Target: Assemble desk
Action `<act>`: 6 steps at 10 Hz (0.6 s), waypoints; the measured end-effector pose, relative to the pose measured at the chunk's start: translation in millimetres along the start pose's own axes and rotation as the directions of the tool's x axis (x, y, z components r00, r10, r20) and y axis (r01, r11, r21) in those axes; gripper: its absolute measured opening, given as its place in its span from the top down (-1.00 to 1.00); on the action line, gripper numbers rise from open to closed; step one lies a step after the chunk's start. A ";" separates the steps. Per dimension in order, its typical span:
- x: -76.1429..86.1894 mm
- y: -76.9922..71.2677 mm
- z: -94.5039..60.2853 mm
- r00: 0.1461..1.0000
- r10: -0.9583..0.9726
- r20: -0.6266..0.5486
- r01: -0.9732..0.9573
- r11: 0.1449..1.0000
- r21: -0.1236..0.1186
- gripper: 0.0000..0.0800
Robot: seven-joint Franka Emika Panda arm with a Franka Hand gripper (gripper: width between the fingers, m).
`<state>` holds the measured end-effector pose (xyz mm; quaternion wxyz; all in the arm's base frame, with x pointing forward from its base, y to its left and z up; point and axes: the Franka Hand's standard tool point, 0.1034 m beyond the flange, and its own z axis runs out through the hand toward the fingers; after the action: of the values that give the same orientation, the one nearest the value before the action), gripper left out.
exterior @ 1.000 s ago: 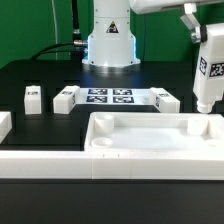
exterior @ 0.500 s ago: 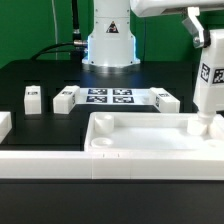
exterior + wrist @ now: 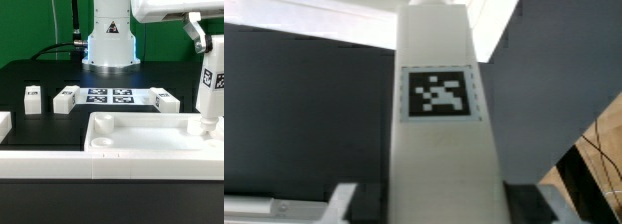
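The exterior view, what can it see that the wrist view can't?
Only the exterior view shows most of the tabletop, loose legs lying on the black table, the marker board and the robot's base. Only the wrist view shows the gripper's fingers hugging the leg's sides. Both show the held leg, upright, with its black-and-white tag.

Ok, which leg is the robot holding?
Find the big white tabletop in front. At its back corner on the exterior view's right, one leg stands tall, lower end at that corner. The other legs sit low on the black table.
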<state>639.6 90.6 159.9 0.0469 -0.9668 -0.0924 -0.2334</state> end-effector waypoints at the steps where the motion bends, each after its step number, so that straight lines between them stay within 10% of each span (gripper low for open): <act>1: -1.8 -6.5 4.2 1.000 -0.009 -0.002 0.009 1.000 0.004 0.27; 6: -12.1 -8.6 17.6 0.999 -0.028 0.022 0.028 1.000 0.011 0.27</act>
<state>635.0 99.4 139.1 0.0477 -0.9677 -0.1076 -0.2230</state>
